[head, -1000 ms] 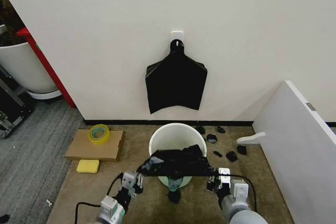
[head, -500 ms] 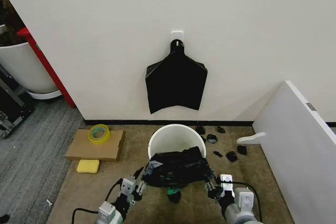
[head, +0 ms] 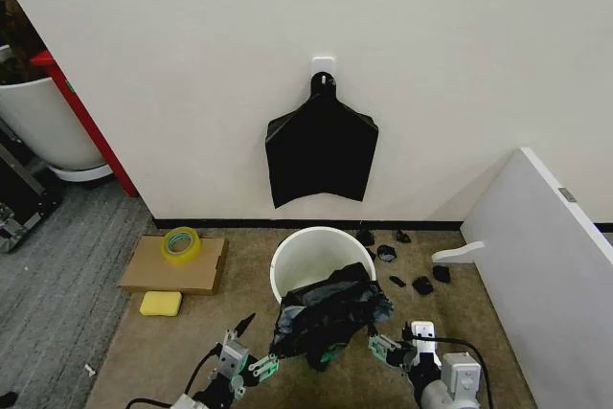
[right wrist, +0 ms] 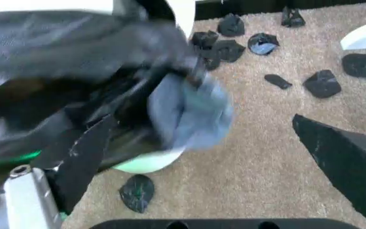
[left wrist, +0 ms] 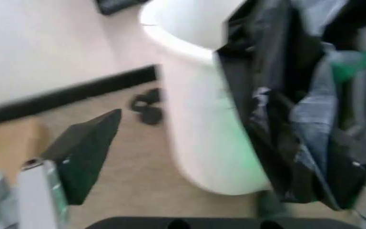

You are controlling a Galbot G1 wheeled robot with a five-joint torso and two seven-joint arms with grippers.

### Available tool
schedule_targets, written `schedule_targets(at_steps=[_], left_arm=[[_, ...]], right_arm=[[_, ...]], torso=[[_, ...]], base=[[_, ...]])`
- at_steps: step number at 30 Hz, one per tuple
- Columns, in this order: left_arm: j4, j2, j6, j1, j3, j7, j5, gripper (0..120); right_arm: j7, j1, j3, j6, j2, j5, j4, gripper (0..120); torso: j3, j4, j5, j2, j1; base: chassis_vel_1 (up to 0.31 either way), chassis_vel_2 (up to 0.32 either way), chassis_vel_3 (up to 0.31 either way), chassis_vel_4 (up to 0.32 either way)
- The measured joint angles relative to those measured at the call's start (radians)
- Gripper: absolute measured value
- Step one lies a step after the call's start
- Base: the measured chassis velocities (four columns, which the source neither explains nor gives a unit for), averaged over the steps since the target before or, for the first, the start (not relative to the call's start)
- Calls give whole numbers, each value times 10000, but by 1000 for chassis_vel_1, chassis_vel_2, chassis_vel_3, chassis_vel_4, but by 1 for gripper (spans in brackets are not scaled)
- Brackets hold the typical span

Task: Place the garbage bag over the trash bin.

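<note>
Garbage bag [head: 330, 318], black and crinkled, is seen draped over the near side of the trash bin [head: 305, 256], hanging down its outer wall toward the carpet. Only the near part of the rim is covered; the far and left parts of the rim are bare, and the white inside is visible.

Going left to right: the left gripper [head: 245, 360] is held low, just left of the bag's lower edge, with its fingers spread and nothing between them. In the left wrist view the bag [left wrist: 297, 124] is shown sagging down the bin wall [left wrist: 202, 133], apart from the dark finger [left wrist: 84, 152]. The bin stands upright on the carpet near the wall, mouth up, its long axis vertical. The bag's bulk is bunched across the near rim, its long axis running roughly left to right, with a loose tail pointing down; where its opening faces cannot be told. The right gripper [head: 391, 350] is held low, just right of the bag, also spread and released. In the right wrist view the bag [right wrist: 106, 95] is seen beside the open fingers, with small black scraps [right wrist: 323, 83] on the carpet beyond.

As a judgement, the unheld bag could slide off the rim, since most of its weight appears to hang outside. A regrasp might also pinch both layers together, keeping the mouth closed.
</note>
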Motion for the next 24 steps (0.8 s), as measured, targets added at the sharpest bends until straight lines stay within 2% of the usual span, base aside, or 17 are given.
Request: schedule_targets(at_steps=[2,6,7,11,13,16,19,22,24], left_arm=[[175,16,-193,-38,-105,-45,138,100],[881,-110,-1664,-401,-309,246,-65,100],[881,-110,-1664,-401,-309,246,-65,100],[1345,-344,-2815,-893,-237,1109,-1402,100],[1455,-366,-2916,-1032,-231,1244,-1635,100],[2054,-322,-3081,-1667,-200,1706,-2096,100],[2495,-153,-3063,-2259,-105,1949,-2005,100],[2580,-51,-3063,-2450,-23,2176,-1772,100],[2636,54,-3265,-2562,42,2954,-1820,100]], right_arm=[[2,23,-19,-4,1,5,11,100],[3,55,-109,-30,19,23,100,100],[3,55,-109,-30,19,23,100,100],[0,29,-167,-47,31,27,210,100],[0,24,-174,-49,36,27,232,100],[0,14,-216,-66,55,30,296,100],[11,31,-245,-102,82,32,357,100],[14,27,-246,-116,99,38,398,100],[15,13,-249,-119,116,43,433,100]], torso=[[0,-1,-1,0,0],[0,-2,-3,0,0],[0,-2,-3,0,0],[0,0,-3,0,0],[0,1,-3,0,0],[1,0,-2,0,0],[1,-2,-1,0,0],[1,-2,-1,0,0],[1,-1,-2,0,0]], base=[[0,0,0,0],[0,0,0,0],[0,0,0,0],[0,0,0,0],[0,0,0,0],[0,0,0,0],[0,0,0,0],[0,0,0,0],[0,0,0,0]])
